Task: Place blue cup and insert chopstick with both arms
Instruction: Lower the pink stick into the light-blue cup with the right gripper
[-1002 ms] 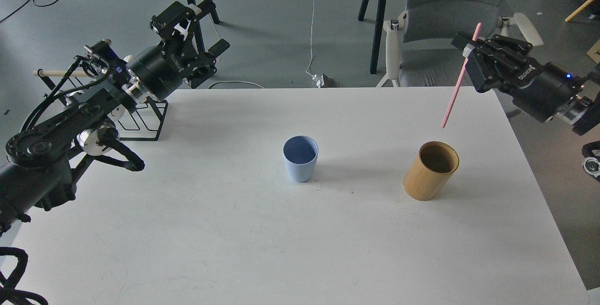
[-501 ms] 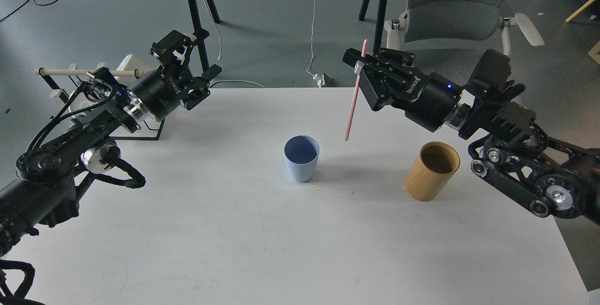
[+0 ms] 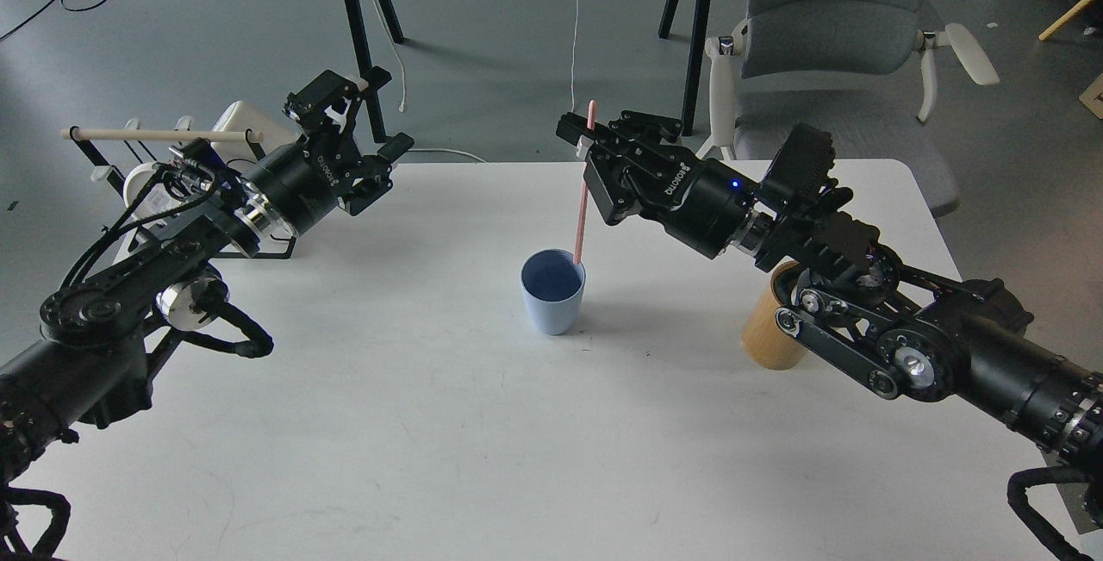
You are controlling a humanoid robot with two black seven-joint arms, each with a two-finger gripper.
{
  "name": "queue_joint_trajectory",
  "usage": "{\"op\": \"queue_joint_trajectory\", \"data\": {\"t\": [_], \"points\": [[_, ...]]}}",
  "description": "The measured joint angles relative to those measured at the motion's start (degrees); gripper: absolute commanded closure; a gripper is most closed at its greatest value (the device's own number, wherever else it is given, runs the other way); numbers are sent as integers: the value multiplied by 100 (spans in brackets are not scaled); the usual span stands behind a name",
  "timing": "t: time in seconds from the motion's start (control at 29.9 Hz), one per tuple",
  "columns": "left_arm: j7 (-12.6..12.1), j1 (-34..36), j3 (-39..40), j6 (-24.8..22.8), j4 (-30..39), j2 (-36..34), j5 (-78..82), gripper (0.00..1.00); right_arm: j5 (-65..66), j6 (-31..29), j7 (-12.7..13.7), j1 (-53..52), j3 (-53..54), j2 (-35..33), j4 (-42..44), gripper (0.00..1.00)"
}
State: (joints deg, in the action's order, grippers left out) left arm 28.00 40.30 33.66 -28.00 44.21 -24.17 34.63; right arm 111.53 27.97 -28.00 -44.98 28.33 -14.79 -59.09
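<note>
The pale-blue cup stands upright near the middle of the white table. My right gripper is shut on the pinkish-red chopstick and holds it nearly upright above the cup. The stick's lower tip is at the cup's far right rim. My left gripper is open and empty above the table's far left edge, well left of the cup.
A tan bamboo holder stands right of the cup, partly hidden behind my right arm. A black wire rack with a wooden rod and white mugs sits at the far left. A grey chair stands behind the table.
My right gripper has carried the chopstick left from above the bamboo holder to above the cup, with its tip now at the rim. My left arm has shifted slightly.
</note>
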Motion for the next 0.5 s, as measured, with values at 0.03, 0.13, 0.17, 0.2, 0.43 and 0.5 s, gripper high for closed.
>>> {"op": "queue_joint_trajectory", "data": {"t": [0.03,0.13,0.17,0.2,0.43,0.5], "points": [[0,-2,1,0,-2,0,0,6,0,1,0,-1,-4,50,54,100],[0,-4,7,0,-3,8,0,6,0,3,0,-3,-58,227,232,100],[0,-4,8,0,-4,8,0,6,0,3,0,-5,-79,289,295,100],[0,-4,9,0,-6,9,0,6,1,3,0,-9,-105,359,374,100],[0,-5,18,0,-7,11,0,5,1,3,0,-19,-197,785,879,100],[0,-5,19,0,-7,16,0,5,1,3,0,-54,-197,864,974,100]]}}
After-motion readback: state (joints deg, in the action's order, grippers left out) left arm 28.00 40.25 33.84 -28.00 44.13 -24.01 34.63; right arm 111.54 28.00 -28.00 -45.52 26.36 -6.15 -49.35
